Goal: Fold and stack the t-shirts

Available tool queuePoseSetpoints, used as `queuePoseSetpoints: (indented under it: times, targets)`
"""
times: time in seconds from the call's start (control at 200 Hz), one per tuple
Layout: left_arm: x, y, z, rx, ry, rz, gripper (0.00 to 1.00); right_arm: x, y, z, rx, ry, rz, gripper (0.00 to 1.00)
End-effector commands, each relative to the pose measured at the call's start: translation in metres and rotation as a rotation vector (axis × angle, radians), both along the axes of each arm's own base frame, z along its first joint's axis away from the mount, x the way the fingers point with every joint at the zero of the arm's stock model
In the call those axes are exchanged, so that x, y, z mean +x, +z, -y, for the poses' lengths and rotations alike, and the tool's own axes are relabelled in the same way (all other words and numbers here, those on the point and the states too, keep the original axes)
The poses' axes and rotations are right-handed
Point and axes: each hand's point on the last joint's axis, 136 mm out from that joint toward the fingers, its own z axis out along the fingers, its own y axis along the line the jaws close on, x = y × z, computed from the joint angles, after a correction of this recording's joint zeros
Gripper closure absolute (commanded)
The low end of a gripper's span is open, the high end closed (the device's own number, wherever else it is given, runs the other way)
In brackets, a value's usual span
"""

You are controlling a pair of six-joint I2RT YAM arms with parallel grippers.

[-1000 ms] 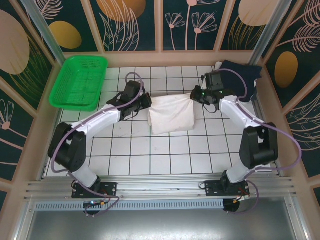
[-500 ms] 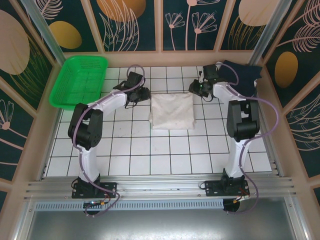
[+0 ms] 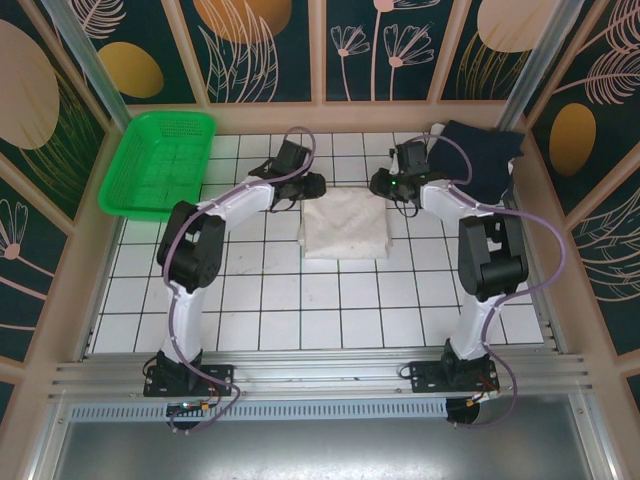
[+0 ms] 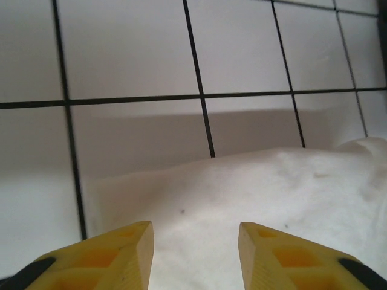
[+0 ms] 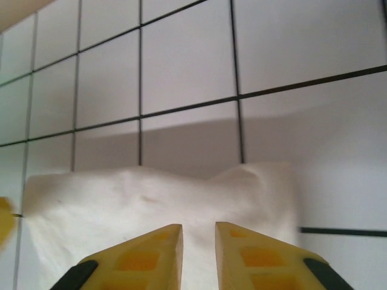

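While hovering over far edge of folded cream t-shirt point(image 3: 345, 225) mid-bench point(image 3: 300, 310): left pincer point(image 4: 195, 232) moderately parted, right pincer point(image 5: 199, 229) narrowly parted; navy t-shirt point(image 3: 485, 155) bunched far right

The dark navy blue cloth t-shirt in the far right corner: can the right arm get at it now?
Probably yes. The right gripper is open and empty at the folded cream cloth t-shirt, and the dark navy blue cloth t-shirt lies uncovered beside that arm's forearm, with nothing standing between.
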Motion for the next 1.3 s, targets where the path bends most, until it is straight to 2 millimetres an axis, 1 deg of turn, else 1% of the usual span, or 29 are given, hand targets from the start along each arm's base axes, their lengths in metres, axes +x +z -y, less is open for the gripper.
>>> queuePoseSetpoints:
  times: [0.0, 0.06, 0.13, 0.2, 0.26, 0.295, 0.34, 0.43, 0.47, 0.525, 0.58, 0.595, 0.6, 0.616, 0.646, 0.701, 0.751, 0.771, 0.776, 0.816, 0.846, 0.896, 0.931, 1.016, 1.091, 1.126, 1.181, 1.241, 1.296]
  targets:
    - [0.012, -0.035, -0.016, 0.064, 0.038, -0.040, 0.62, 0.015, -0.020, -0.011, 0.065, 0.014, -0.026, 0.80]
    - [0.015, -0.051, -0.023, 0.071, 0.055, -0.069, 0.64, 0.019, -0.032, -0.011, 0.056, 0.012, -0.047, 0.80]
    - [0.016, -0.067, -0.035, 0.085, 0.088, -0.093, 0.65, 0.025, -0.044, -0.006, 0.032, -0.009, -0.071, 0.80]
    - [0.014, -0.071, -0.039, 0.082, 0.094, -0.095, 0.67, 0.031, -0.054, 0.003, 0.019, -0.028, -0.090, 0.80]
    - [0.012, -0.066, -0.040, 0.066, 0.095, -0.079, 0.66, 0.037, -0.055, 0.010, 0.027, -0.030, -0.103, 0.79]
    - [0.011, -0.061, -0.040, 0.063, 0.097, -0.070, 0.64, 0.039, -0.052, 0.013, 0.034, -0.029, -0.108, 0.79]
    - [0.012, -0.053, -0.041, 0.066, 0.099, -0.058, 0.60, 0.041, -0.041, 0.017, 0.038, -0.033, -0.091, 0.77]
    - [0.014, -0.036, -0.046, 0.086, 0.108, -0.030, 0.52, 0.037, -0.009, 0.021, 0.013, -0.044, -0.027, 0.71]
    - [0.016, -0.027, -0.047, 0.092, 0.108, -0.016, 0.48, 0.031, 0.004, 0.019, -0.001, -0.046, 0.000, 0.69]
    - [0.018, -0.012, -0.048, 0.092, 0.113, 0.009, 0.46, 0.019, 0.016, 0.012, -0.029, -0.042, 0.032, 0.67]
    - [0.017, 0.005, -0.050, 0.085, 0.116, 0.037, 0.41, 0.005, 0.023, -0.003, -0.050, -0.022, 0.059, 0.62]
    - [0.016, 0.011, -0.050, 0.082, 0.117, 0.046, 0.40, 0.002, 0.023, -0.006, -0.053, -0.016, 0.063, 0.61]
    - [0.016, 0.012, -0.050, 0.081, 0.117, 0.049, 0.40, -0.001, 0.023, -0.010, -0.055, -0.007, 0.065, 0.59]
    - [0.016, 0.017, -0.051, 0.079, 0.121, 0.058, 0.39, -0.004, 0.022, -0.013, -0.060, 0.000, 0.067, 0.58]
    - [0.013, 0.028, -0.054, 0.073, 0.126, 0.077, 0.37, -0.015, 0.019, -0.026, -0.080, 0.028, 0.072, 0.53]
    - [0.007, 0.043, -0.058, 0.058, 0.138, 0.108, 0.32, -0.028, 0.010, -0.036, -0.137, 0.040, 0.065, 0.48]
    - [-0.002, 0.056, -0.062, 0.036, 0.144, 0.130, 0.28, -0.035, 0.002, -0.037, -0.194, 0.033, 0.055, 0.41]
    - [-0.006, 0.057, -0.063, 0.029, 0.147, 0.132, 0.27, -0.037, -0.001, -0.036, -0.203, 0.034, 0.044, 0.38]
    - [-0.006, 0.058, -0.064, 0.026, 0.148, 0.133, 0.27, -0.036, -0.002, -0.033, -0.215, 0.022, 0.043, 0.37]
    - [-0.015, 0.059, -0.065, 0.001, 0.152, 0.135, 0.26, -0.036, -0.005, -0.028, -0.221, 0.013, 0.037, 0.32]
    - [-0.023, 0.057, -0.064, -0.027, 0.146, 0.128, 0.25, -0.036, -0.009, -0.022, -0.218, 0.008, 0.030, 0.29]
    - [-0.034, 0.050, -0.059, -0.073, 0.135, 0.111, 0.26, -0.039, -0.015, -0.021, -0.176, 0.029, 0.009, 0.27]
    - [-0.043, 0.041, -0.054, -0.090, 0.122, 0.089, 0.27, -0.041, -0.021, -0.021, -0.152, 0.049, -0.005, 0.27]
    - [-0.063, 0.019, -0.046, -0.110, 0.114, 0.037, 0.29, -0.051, -0.042, -0.023, -0.154, 0.079, -0.061, 0.33]
    - [-0.075, 0.003, -0.037, -0.154, 0.099, 0.007, 0.31, -0.069, -0.060, -0.025, -0.177, 0.099, -0.106, 0.35]
    - [-0.076, -0.005, -0.033, -0.165, 0.091, -0.009, 0.32, -0.079, -0.066, -0.026, -0.183, 0.106, -0.123, 0.36]
    - [-0.071, -0.022, -0.031, -0.140, 0.094, -0.046, 0.36, -0.094, -0.076, -0.024, -0.186, 0.097, -0.151, 0.39]
    - [-0.060, -0.034, -0.028, -0.103, 0.093, -0.059, 0.40, -0.111, -0.084, -0.025, -0.174, 0.100, -0.181, 0.43]
    - [-0.049, -0.040, -0.024, -0.078, 0.090, -0.055, 0.42, -0.127, -0.087, -0.026, -0.175, 0.096, -0.198, 0.46]
